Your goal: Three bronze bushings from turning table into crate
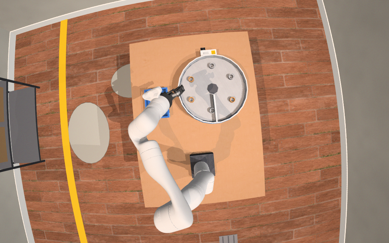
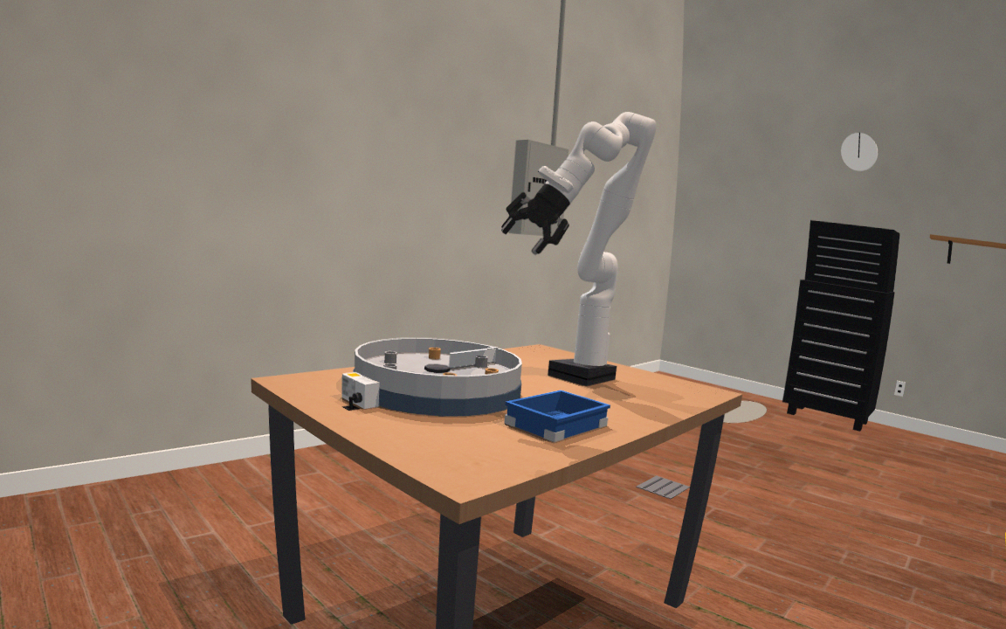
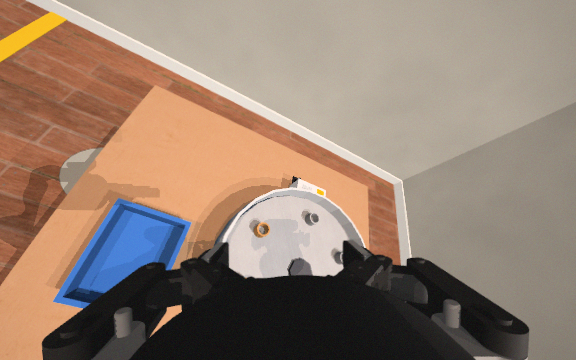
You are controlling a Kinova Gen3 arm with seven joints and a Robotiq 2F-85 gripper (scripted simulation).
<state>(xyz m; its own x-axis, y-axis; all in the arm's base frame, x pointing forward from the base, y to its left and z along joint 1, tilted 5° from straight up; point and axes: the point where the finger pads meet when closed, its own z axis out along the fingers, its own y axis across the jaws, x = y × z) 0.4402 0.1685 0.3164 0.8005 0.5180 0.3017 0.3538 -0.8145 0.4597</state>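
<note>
The round turning table (image 1: 200, 113) (image 2: 428, 387) bears three bronze bushings: one bronze bushing (image 1: 193, 79) (image 3: 268, 230) at the upper left in the top view, one bronze bushing (image 1: 188, 99) (image 2: 492, 370) below it, and one bronze bushing (image 1: 234, 99) (image 2: 434, 353) at the right. Three grey bushings also stand there: one (image 1: 211, 67) (image 3: 312, 218) at the top, one (image 1: 231, 78) (image 2: 390, 357) at the right, one (image 1: 210, 110) (image 2: 480, 360) by the divider. The blue crate (image 1: 168, 113) (image 2: 557, 426) (image 3: 133, 250) shows no bushing inside where visible. My gripper (image 2: 522, 239) (image 3: 286, 254) is open and empty, high above the tabletop between crate and turning table.
A white divider bar (image 1: 215, 108) (image 2: 471, 357) runs from the dark hub (image 1: 212, 88) to the turning table's raised rim. A small control box (image 1: 208, 52) (image 2: 360, 390) (image 3: 310, 188) stands against the rim's outside. The arm covers part of the crate in the top view.
</note>
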